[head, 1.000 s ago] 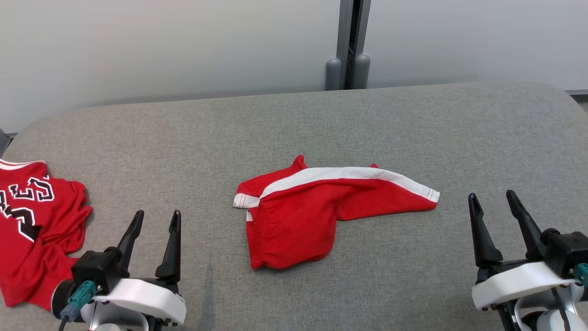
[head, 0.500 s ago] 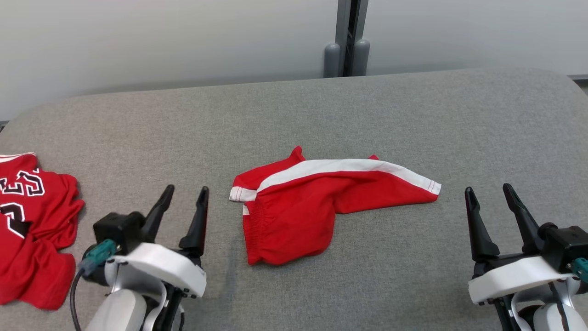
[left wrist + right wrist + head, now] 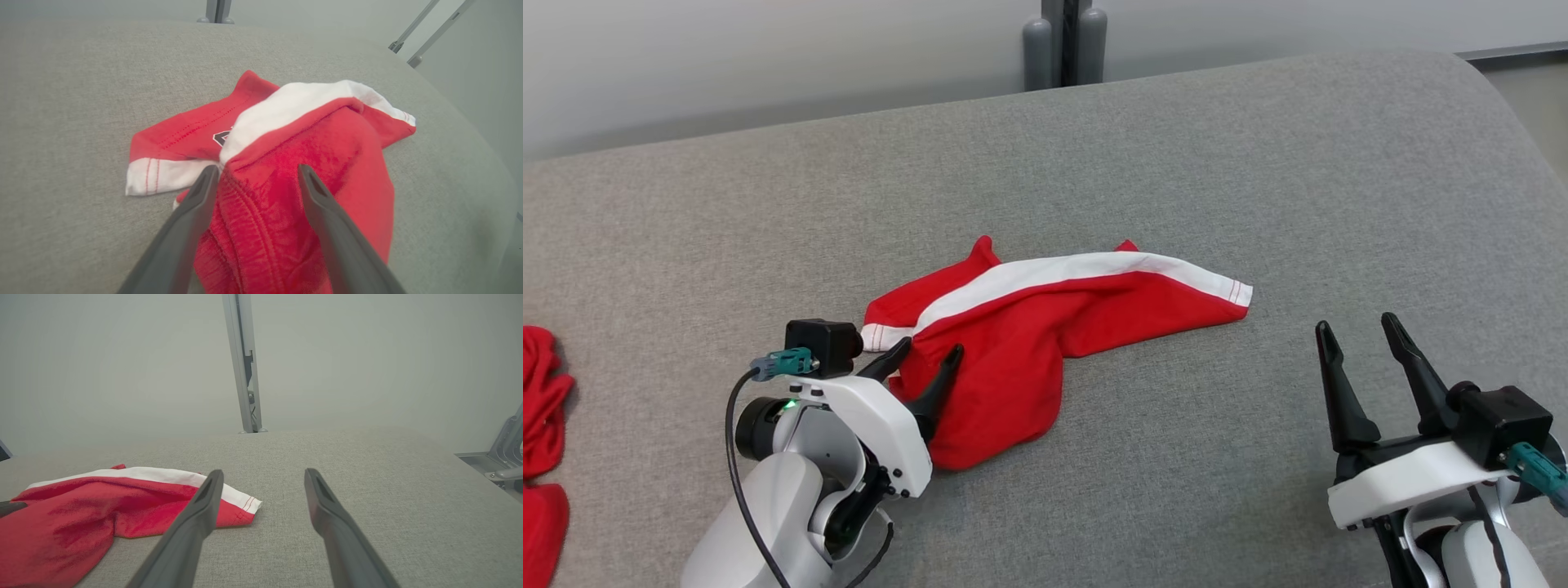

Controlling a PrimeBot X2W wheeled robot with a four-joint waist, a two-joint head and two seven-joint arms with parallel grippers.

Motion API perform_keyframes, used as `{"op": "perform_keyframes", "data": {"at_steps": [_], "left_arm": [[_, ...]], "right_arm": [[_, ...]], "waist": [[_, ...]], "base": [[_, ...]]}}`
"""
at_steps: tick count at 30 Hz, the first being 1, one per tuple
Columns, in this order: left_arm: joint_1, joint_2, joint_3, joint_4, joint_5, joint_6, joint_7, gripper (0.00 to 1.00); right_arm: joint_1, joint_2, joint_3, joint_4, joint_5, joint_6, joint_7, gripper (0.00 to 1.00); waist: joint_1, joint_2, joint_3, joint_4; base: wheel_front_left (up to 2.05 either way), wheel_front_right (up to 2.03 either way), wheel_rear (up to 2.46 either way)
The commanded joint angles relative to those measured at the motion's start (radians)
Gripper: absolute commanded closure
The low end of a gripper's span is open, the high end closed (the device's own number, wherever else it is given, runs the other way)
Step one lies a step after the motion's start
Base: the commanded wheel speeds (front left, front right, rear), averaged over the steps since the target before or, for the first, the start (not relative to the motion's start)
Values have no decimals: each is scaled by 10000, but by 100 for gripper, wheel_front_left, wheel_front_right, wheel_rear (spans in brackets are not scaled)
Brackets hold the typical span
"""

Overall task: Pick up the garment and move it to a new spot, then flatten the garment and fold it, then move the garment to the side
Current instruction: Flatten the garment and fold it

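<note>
The garment [image 3: 1021, 343] is a pair of red shorts with a white side stripe, lying crumpled in the middle of the grey padded table [image 3: 1176, 163]. My left gripper [image 3: 929, 357] is open at the shorts' left edge, its two dark fingers straddling the elastic waistband. In the left wrist view the red waistband of the garment [image 3: 261, 204] bulges between the spread fingers of the left gripper [image 3: 258, 170]. My right gripper [image 3: 1357, 325] stands open over bare table, to the right of the shorts' white-hemmed leg end [image 3: 241, 502]. In the right wrist view nothing lies between the fingers of the right gripper [image 3: 263, 473].
A second red garment [image 3: 543, 457] lies at the table's far left edge, partly cut off. Grey posts [image 3: 1062, 41] stand behind the table against a pale wall. The table's rounded right edge [image 3: 1519, 139] drops off beyond the right arm.
The head camera has tilted down and turned right. My left gripper has moved forward and right from bare table onto the shorts' waistband. The right gripper has sunk a little and stayed open.
</note>
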Motion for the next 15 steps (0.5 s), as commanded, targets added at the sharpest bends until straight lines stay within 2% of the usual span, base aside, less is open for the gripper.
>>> {"op": "perform_keyframes", "data": {"at_steps": [1, 2, 5, 8, 10, 11, 15], "left_arm": [[-187, 59, -12, 46, 57, -26, 17, 58], [-261, 75, -26, 158, 42, -65, 33, 100], [-531, 144, -124, 421, 206, -88, -122, 100], [-899, 330, -185, 470, 763, 159, -785, 100], [-1273, 521, -255, 336, 1332, 418, -1418, 100], [-1651, 698, -330, 116, 1916, 682, -2066, 100], [-2162, 1084, -534, -539, 3059, 1289, -3250, 100]], "right_arm": [[-122, -47, -1, 21, 57, -3, -71, 0], [-149, -48, -8, 41, 53, -3, -104, 0], [-189, -48, -44, 98, 77, -3, -169, 0], [-252, -45, -82, 130, 90, -3, -215, 0], [-306, -48, -154, 153, 84, -3, -228, 0], [-370, -48, -235, 178, 71, -3, -261, 0], [-423, -47, -344, 167, 18, -3, -296, 0]], "waist": [[0, 0, 86, -102], [0, 0, 111, -141], [0, 0, 166, -222], [0, 0, 201, -265], [0, 0, 207, -247], [0, 0, 207, -195], [0, 0, 172, -75]], "base": [[0, 0, 0], [0, 0, 0], [0, 0, 0], [0, 0, 0], [0, 0, 0], [0, 0, 0], [0, 0, 0]]}}
